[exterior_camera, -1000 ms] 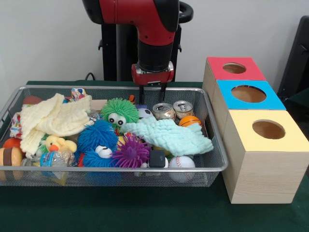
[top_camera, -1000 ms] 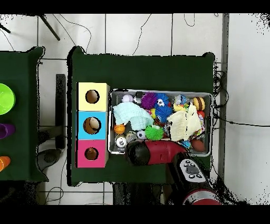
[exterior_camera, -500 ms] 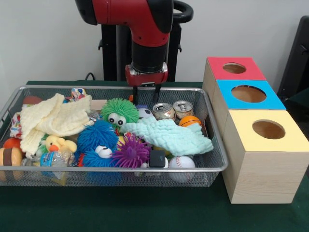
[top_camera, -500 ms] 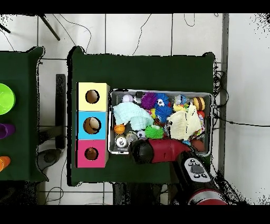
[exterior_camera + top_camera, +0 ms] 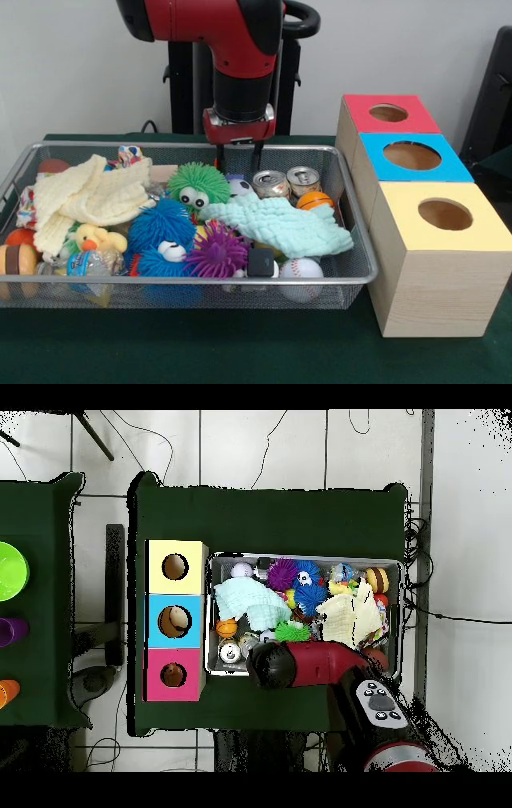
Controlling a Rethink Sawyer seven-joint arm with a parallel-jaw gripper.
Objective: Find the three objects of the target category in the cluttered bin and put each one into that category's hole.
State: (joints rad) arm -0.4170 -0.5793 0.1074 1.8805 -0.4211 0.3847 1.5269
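A wire bin (image 5: 213, 614) sits on the dark green table (image 5: 270, 514), with a row of three boxes touching its 9 o'clock side: yellow box (image 5: 175, 567), blue box (image 5: 174, 621), pink box (image 5: 173, 675). The red arm (image 5: 315, 665) covers the bin's 6 o'clock edge. A mint cloth (image 5: 248, 602) lies beside a cream cloth (image 5: 347, 616)

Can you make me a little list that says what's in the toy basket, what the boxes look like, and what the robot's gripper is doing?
basket: wire mesh basket, full of toys
fuzzy toys: green one with eyes, blue one, purple one
cloths: yellow cloth, mint cloth
cans: two cans upright at the back
balls: baseball, small orange ball
boxes: red box, blue box, yellow box, each with a round hole on top
gripper: open, empty, above the back of the basket
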